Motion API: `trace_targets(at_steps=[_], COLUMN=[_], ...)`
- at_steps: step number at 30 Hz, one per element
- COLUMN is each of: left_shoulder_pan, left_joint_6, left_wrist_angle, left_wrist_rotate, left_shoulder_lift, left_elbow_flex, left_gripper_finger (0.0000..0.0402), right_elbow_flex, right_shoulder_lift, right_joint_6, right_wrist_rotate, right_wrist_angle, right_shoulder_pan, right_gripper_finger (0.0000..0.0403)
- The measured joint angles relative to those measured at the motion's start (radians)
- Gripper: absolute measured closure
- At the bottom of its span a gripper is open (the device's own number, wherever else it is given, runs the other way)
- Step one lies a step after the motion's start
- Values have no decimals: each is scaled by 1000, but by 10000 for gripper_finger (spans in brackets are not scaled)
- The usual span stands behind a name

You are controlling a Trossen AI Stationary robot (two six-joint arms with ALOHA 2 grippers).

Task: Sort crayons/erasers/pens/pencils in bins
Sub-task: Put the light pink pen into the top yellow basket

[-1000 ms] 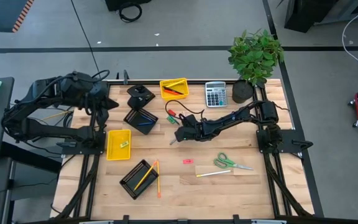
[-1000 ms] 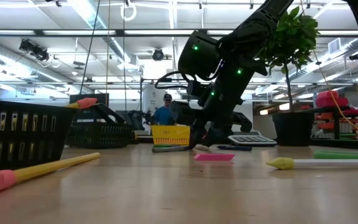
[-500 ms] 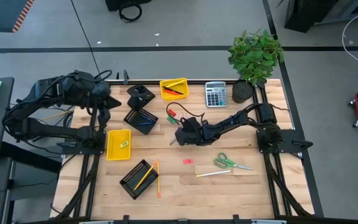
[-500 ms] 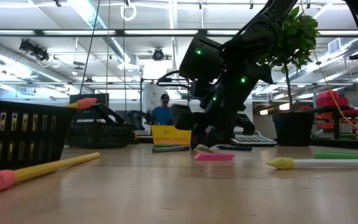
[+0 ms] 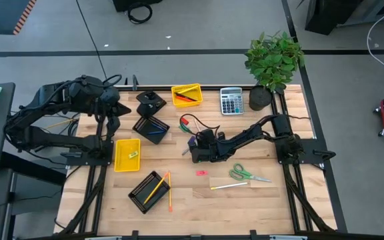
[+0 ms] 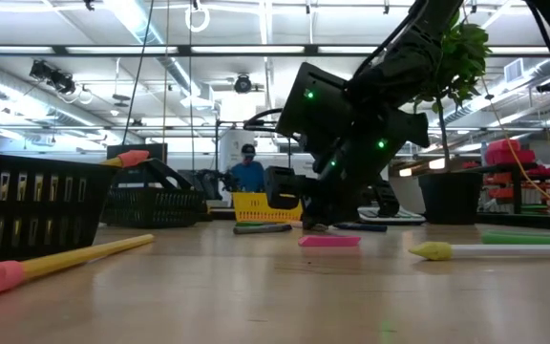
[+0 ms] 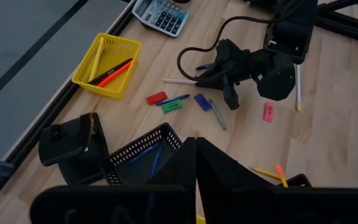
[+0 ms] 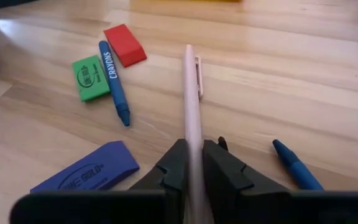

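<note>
Partly sorted: four small bins hold a few items; red block eraser, green block eraser and blue crayon lie loose. Right gripper clenches a slim beige pen mid-table; left gripper, clenched empty, waits far left.

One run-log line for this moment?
right gripper: shut on pale pen, mid-table | left gripper: shut, waiting above black bin

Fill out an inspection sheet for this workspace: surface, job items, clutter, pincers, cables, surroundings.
Surface: wooden table, level.
Job's things: pale pen; blue crayon; green eraser; red eraser; yellow bin; mesh bin with pencils.
Clutter: calculator, scissors, potted plant.
Pincers: right pincer shut on the pale pen at table centre; left pincer shut, empty, above the left bins.
Cables: black cable looping by the right arm.
Surroundings: person far behind.
</note>
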Motion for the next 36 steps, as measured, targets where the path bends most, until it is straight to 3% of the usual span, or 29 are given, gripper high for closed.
trace_targets(at_steps=[8, 16, 20, 24, 32, 34, 36], left_shoulder_pan=[0, 0, 0, 0, -2, -2, -1], left_joint_6=[-5, -49, -85, -80, -146, -170, -193], left_wrist_angle=[6, 13, 14, 18, 64, 64, 64], left_wrist_rotate=[-1, -6, -7, -58, -79, -79, -81], left_shoulder_lift=[10, 20, 17, 23, 57, 68, 80], left_elbow_flex=[0, 0, 0, 0, 0, 0, 0], left_gripper_finger=[375, 389, 383, 378, 390, 390, 385], right_elbow_flex=[-1, 0, 5, 20, 23, 23, 23], right_shoulder_lift=[5, 39, -22, -127, -322, -358, -383], right_joint_6=[42, 86, 67, -56, -430, -552, -693], right_wrist_rotate=[24, 81, 65, 1, 10, -29, -139], right_wrist_angle=[11, 26, 8, 17, 20, 18, 40], right_shoulder_pan=[5, 27, 28, 16, -49, -99, -167], right_gripper_finger=[355, 355, 355, 356, 356, 356, 356])
